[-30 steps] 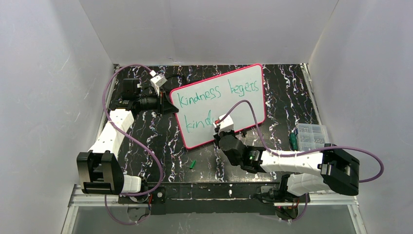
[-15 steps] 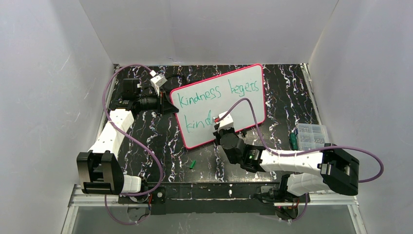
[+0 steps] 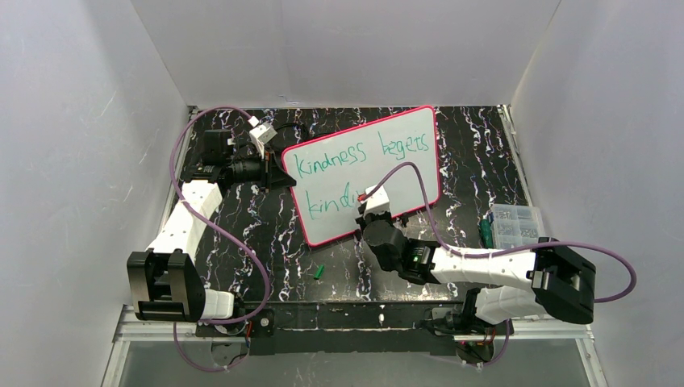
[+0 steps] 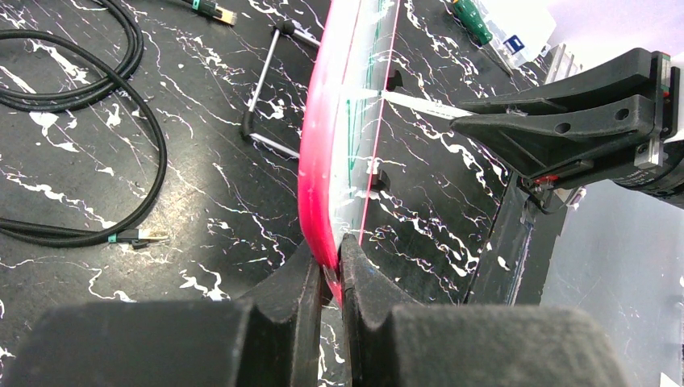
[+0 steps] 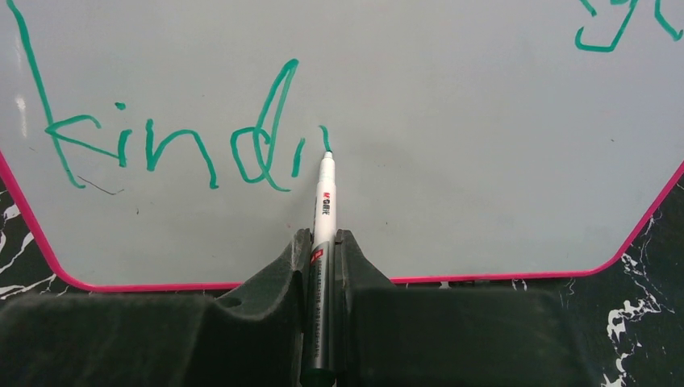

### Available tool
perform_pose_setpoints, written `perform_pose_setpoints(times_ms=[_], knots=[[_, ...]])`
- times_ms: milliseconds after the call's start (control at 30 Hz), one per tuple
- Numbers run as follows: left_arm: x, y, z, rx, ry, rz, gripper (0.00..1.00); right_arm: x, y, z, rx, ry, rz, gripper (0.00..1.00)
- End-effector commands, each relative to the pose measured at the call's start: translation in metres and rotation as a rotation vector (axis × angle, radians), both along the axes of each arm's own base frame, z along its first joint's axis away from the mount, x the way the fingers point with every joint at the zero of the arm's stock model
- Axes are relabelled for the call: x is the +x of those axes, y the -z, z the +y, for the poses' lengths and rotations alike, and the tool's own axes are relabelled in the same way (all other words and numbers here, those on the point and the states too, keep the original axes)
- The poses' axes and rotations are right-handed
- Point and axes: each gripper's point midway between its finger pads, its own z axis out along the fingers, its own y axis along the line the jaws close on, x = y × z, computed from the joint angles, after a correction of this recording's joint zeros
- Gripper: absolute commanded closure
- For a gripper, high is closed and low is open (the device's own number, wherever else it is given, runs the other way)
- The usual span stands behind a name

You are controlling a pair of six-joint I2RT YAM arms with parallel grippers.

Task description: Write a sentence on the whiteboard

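The whiteboard (image 3: 379,153) with its pink rim lies tilted on the dark marbled table. Green lettering, the sentence (image 3: 355,153), reads "kindness begets" on the upper line. The lower line (image 5: 161,149) reads "kind" plus a partial stroke. My left gripper (image 4: 331,258) is shut on the whiteboard's pink rim (image 4: 319,161) at its left edge. My right gripper (image 5: 323,242) is shut on a white marker (image 5: 324,201), whose green tip touches the board at the end of the last stroke. In the top view the right gripper (image 3: 367,211) sits over the board's lower edge.
A green marker cap (image 3: 319,272) lies on the table in front of the board. A clear plastic box (image 3: 516,226) with a green tool beside it stands at the right. Black cables (image 4: 89,97) and a wire stand (image 4: 270,89) lie behind the board.
The right wrist has shifted very slightly along the lower line of lettering. The left arm and the board have stayed still.
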Motion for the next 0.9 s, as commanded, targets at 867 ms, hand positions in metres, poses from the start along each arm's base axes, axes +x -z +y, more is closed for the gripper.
perform_pose_setpoints(times_ms=[867], knots=[[0.006,-0.02,0.005,0.034,-0.005,-0.138,1.0,-0.001,-0.033,-0.005,0.094,-0.002,-0.02,0.99]])
